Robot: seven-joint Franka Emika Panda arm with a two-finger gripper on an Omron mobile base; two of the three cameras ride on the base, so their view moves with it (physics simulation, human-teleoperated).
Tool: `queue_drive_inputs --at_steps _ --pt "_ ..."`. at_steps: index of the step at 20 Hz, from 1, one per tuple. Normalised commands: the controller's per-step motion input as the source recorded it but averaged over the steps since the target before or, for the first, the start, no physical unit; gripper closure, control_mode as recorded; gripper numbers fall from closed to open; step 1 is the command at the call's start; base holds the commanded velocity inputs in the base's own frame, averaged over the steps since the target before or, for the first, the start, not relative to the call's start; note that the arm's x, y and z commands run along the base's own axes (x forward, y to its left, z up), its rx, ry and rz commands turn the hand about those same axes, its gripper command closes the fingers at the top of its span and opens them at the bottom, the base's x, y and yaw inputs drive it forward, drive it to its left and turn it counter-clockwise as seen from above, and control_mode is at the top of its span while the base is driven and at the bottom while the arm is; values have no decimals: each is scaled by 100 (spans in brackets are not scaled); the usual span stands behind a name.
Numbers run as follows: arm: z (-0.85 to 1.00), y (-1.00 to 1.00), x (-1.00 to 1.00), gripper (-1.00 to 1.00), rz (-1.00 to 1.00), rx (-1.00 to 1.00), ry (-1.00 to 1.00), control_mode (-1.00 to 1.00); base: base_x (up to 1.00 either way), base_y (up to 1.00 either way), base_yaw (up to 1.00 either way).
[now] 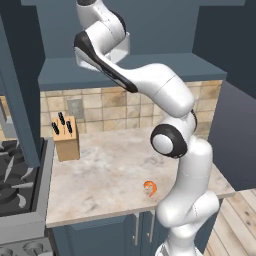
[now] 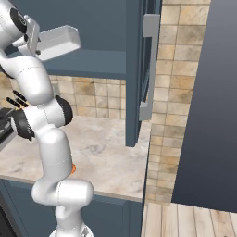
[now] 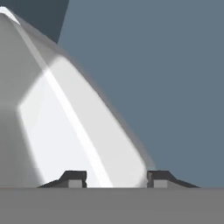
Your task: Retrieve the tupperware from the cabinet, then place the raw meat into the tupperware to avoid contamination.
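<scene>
The tupperware (image 2: 59, 41), a shallow white container, sits high inside the open cabinet (image 2: 102, 28), and its sloped wall fills the left of the hand view (image 3: 78, 122). My gripper (image 3: 117, 178) reaches up into the cabinet at the container's near end. Its two fingertips (image 3: 74, 178) stand partly closed with the container's wall between them. In the right base view the gripper (image 2: 38, 44) meets the container's left end. The raw meat (image 1: 150, 188), a small orange shrimp, lies on the marble counter (image 1: 100, 170) near its front edge, with a sliver of the shrimp (image 2: 73, 169) peeking out behind the arm.
A wooden knife block (image 1: 66, 137) stands at the counter's back left. The stove (image 1: 15, 180) adjoins the counter on the left. The open cabinet door (image 2: 139, 69) with its long silver handle (image 2: 150, 65) juts out to the right of the arm.
</scene>
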Motion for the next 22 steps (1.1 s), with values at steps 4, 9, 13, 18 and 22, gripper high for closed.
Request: queue_drive_inputs --at_steps 4,9,13,18,22 --pt "-31 21 0 100 0 0 10 -100 0 0 0" --pt "-26 22 0 100 0 0 3 -100 0 0 0" --pt "-14 28 11 100 0 -4 -9 -100 0 0 0" --pt "-15 13 14 100 0 -9 -19 -100 0 0 0" --pt "-6 7 10 100 -1 -7 -23 -100 0 0 0"
